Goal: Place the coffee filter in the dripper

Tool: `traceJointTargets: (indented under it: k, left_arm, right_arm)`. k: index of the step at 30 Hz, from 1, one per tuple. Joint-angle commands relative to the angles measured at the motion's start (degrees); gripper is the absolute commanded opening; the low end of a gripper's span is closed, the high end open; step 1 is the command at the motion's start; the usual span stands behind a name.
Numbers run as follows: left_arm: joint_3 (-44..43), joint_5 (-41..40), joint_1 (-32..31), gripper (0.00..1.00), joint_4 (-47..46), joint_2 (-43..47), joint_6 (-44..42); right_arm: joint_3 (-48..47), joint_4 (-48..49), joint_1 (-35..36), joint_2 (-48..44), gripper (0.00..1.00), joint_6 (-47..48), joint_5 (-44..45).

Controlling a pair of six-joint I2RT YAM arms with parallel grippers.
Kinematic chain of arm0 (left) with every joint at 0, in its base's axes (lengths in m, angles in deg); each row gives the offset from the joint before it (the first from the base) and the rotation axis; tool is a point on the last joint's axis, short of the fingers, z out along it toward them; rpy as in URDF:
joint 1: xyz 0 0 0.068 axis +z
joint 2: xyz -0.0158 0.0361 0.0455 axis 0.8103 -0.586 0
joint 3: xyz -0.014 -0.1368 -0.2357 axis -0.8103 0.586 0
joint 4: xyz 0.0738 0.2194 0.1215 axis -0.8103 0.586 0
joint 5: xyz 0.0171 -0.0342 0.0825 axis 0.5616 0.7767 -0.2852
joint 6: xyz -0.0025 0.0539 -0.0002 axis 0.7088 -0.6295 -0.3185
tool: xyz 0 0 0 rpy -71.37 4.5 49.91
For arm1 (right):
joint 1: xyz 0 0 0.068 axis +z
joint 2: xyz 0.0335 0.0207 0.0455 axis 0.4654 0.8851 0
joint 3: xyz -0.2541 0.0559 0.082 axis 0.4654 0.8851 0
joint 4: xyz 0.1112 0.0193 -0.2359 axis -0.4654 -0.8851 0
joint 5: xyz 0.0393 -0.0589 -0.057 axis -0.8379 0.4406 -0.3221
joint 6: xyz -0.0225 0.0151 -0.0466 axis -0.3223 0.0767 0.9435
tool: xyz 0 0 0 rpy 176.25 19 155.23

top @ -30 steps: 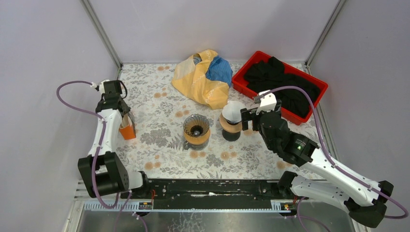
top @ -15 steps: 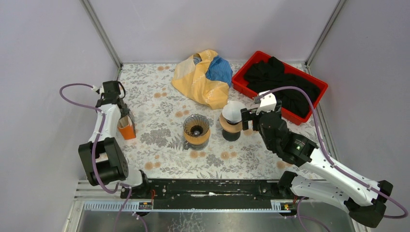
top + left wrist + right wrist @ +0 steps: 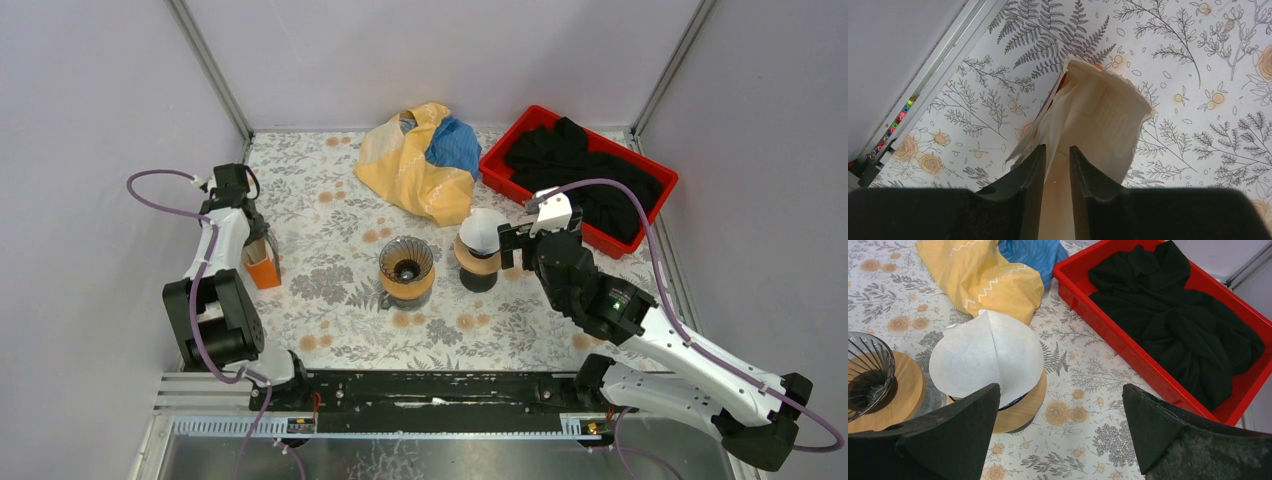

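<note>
An orange holder point(image 3: 264, 272) with cream coffee filters point(image 3: 1098, 115) stands at the left of the table. My left gripper point(image 3: 257, 250) reaches down into it, and in the left wrist view the left gripper point(image 3: 1057, 147) has its jaws nearly together with filter paper between them. An empty glass dripper point(image 3: 405, 268) on a wooden collar stands mid-table. A second dripper point(image 3: 479, 262) to its right holds a white filter point(image 3: 988, 355). My right gripper point(image 3: 512, 245) is wide open and empty just right of it; it also shows in the right wrist view point(image 3: 1060, 387).
A yellow and blue bag point(image 3: 415, 160) lies at the back centre. A red tray point(image 3: 497, 165) with black cloth point(image 3: 580, 165) sits at the back right. Frame posts and walls close in both sides.
The left arm's elbow has folded back and its wrist has shifted slightly down while staying at the orange holder. The right arm has not moved.
</note>
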Motion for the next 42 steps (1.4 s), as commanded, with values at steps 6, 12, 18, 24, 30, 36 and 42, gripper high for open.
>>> traceJointTargets:
  k: [6, 12, 18, 24, 30, 36, 42]
  left_arm:
    - [-2.01, 0.76, 0.82, 0.32, -2.35, -2.20, -1.45]
    - [-2.07, 1.52, 0.91, 0.30, -2.31, -3.28, -1.68]
    - [-2.30, 1.91, 0.91, 0.12, -1.97, -2.18, -1.88]
    - [-2.07, 2.43, 0.96, 0.00, -1.33, 0.88, -1.71]
    - [-2.18, 3.31, 0.94, 0.00, -0.46, 5.27, -0.78]
    - [-3.65, 4.70, 0.91, 0.00, 0.98, 9.31, 0.58]
    - [-7.43, 7.89, 0.97, 0.00, 3.28, 14.51, 0.95]
  right_arm:
    - [0.30, 2.48, 0.32, -0.33, 0.99, 0.32, 2.10]
    - [0.40, 2.70, 0.40, -0.11, 0.99, 0.30, 2.00]
    - [0.17, 2.49, 0.32, 0.19, 0.99, 0.16, 1.71]
    - [-0.31, 2.02, 0.34, 0.42, 0.99, 0.11, 1.73]
    - [-0.75, 1.50, 0.40, 0.32, 0.99, 0.13, 1.56]
    - [-1.30, 0.94, 0.34, 0.61, 0.99, 0.05, 0.23]
    - [-2.46, -0.19, 0.33, 1.25, 0.99, 0.19, 0.43]
